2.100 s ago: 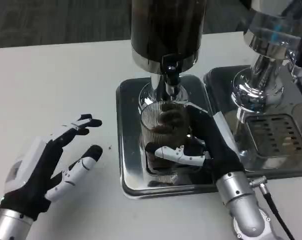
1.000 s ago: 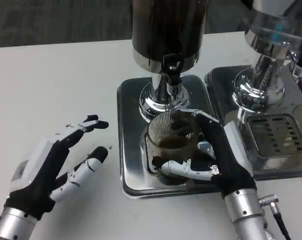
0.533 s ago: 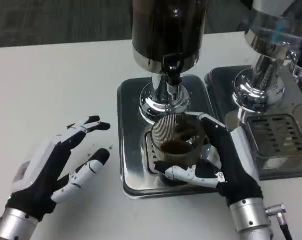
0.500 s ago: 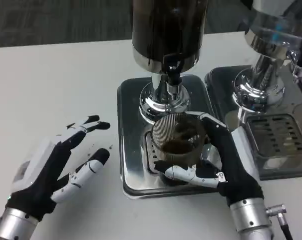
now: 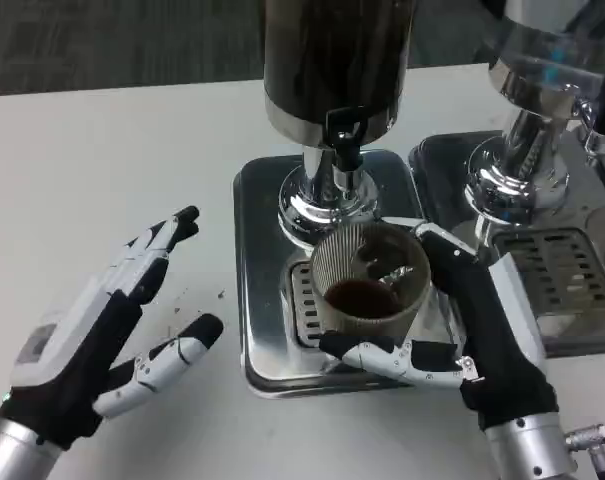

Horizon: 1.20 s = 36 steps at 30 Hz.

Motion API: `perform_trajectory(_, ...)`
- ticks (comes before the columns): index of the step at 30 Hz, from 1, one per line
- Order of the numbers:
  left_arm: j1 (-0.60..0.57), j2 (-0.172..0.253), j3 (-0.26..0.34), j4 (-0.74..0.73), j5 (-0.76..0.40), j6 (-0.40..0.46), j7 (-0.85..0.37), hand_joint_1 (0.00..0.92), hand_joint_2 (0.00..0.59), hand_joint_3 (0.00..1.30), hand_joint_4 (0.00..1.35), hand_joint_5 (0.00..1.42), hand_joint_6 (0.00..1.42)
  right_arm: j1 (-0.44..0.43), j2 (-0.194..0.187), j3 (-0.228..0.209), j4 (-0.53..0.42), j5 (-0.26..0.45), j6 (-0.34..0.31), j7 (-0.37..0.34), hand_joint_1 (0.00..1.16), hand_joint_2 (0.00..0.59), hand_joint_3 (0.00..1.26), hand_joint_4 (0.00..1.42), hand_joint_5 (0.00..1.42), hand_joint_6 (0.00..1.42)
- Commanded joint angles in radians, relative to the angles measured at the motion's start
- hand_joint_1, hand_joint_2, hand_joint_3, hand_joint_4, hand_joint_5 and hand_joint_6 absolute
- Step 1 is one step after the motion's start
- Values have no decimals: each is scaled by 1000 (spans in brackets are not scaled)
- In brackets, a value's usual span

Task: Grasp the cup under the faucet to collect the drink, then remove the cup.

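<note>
Two robot hands in view. Right robot hand (image 5: 472,335) grasps the ribbed glass cup (image 5: 370,282): black palm wraps the cup's right side, a white-and-black finger curls under and across its near side, another finger hooks over the far right rim. Right forearm (image 5: 542,455) comes up from the bottom right corner, wrist angled toward the picture's left. Cup is tipped toward the camera with dark drink (image 5: 360,296) in the bottom, over the slotted drip grate (image 5: 302,305) of the steel tray (image 5: 257,270), just in front of the faucet (image 5: 344,135) and chrome base of the dark drink dispenser (image 5: 334,60), not directly under the spout; it is lifted off the grate. Left robot hand (image 5: 102,325) is released, holding nothing, fingers spread and pointing up-right, thumb out toward the tray, over the white bench (image 5: 102,170) left of the tray, well apart from the cup. Second chrome dispenser (image 5: 542,110) with its own grated tray (image 5: 557,265) sits at right.
</note>
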Motion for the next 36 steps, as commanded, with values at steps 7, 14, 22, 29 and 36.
perform_trajectory(7, 90, 92, 23, -96, 63, 2, -15, 0, 210, 0, 0, 0, 0, 54, -7, 3, -139, 62, 11, 86, 1074, 145, 531, 642, 750, 970)
perform_trajectory(14, 130, 127, 56, -144, 100, 3, -4, 0, 204, 0, 0, 0, 0, 63, -12, -8, -175, 77, 21, 124, 1064, 143, 545, 645, 767, 994)
perform_trajectory(22, 141, 161, 67, -153, 118, -7, -2, 0, 197, 0, 0, 0, 0, 97, -22, 0, -231, 109, 43, 175, 1063, 139, 545, 652, 768, 1010)
perform_trajectory(29, 223, 165, 83, -206, 148, -10, 9, 0, 191, 0, 0, 0, 0, 151, -46, -2, -324, 149, 75, 242, 1064, 134, 550, 661, 782, 1026)
perform_trajectory(36, 334, 144, 113, -298, 177, 9, 35, 0, 184, 0, 0, 0, 0, 201, -68, -6, -415, 188, 111, 293, 1065, 132, 555, 661, 784, 1032)
